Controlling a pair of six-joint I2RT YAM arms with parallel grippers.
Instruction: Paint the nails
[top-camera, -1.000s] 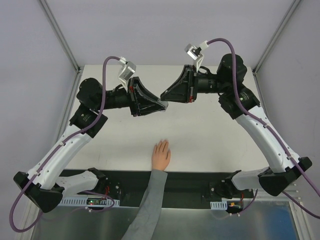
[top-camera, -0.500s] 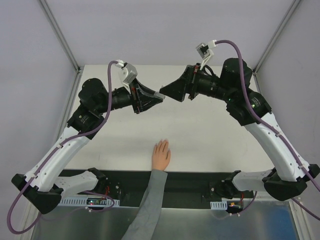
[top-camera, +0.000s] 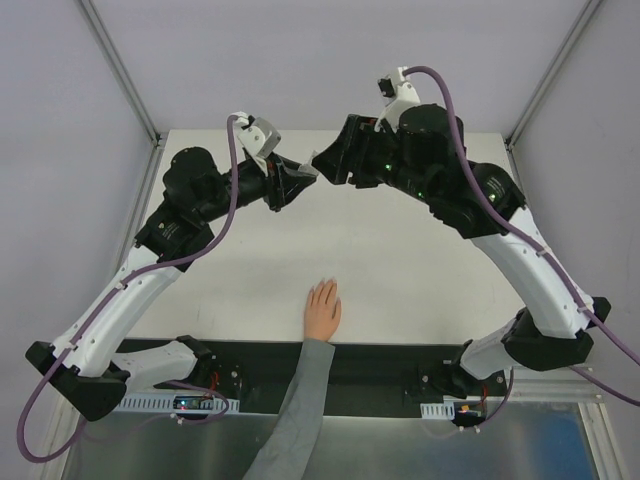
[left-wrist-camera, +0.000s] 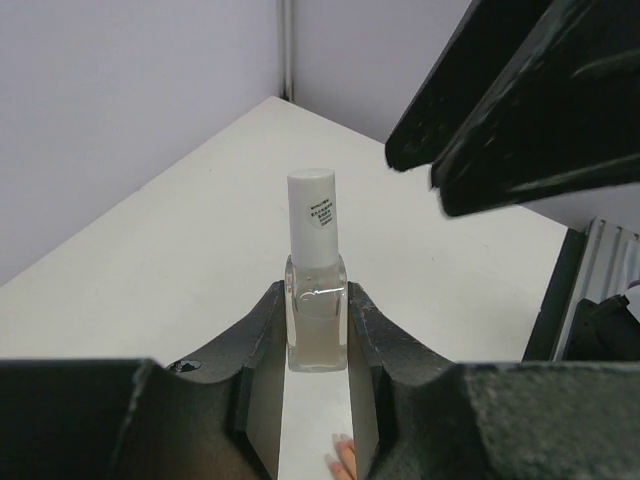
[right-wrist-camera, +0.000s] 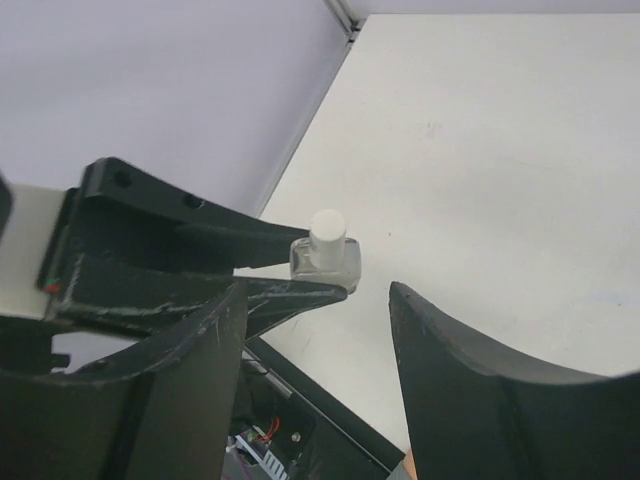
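Nails (top-camera: 325, 287) are my target, though from above they are too small to tell apart. They tip the pale fingers (top-camera: 322, 305), which lie together, flat on the surface (top-camera: 420, 260), with a grey sleeve (top-camera: 300, 400) trailing back from the wrist. I judge the nails stiff, smooth and slick over something softer, so nothing there is for gripping. They want only a light brush stroke, with no pressing down.

The thing to take hold of is the bottle (left-wrist-camera: 316, 300), which looks small, clear, light and likely fragile and slippery. My left hand (left-wrist-camera: 316, 318) is clamped on its body, holding it upright between its 2 fingers, with the white cap (left-wrist-camera: 311, 215) standing free above them. That cap is where I would grip, squarely across its sides.

My right hand (right-wrist-camera: 318, 300) is spread partway with nothing between its fingers. It sits just beside the bottle, with the cap just ahead of its fingertips and not yet between them.

The nails lie well apart from both hands, below them and back toward the arm bases. In the left wrist view, the fingertips peek out underneath that hand, between its fingers.
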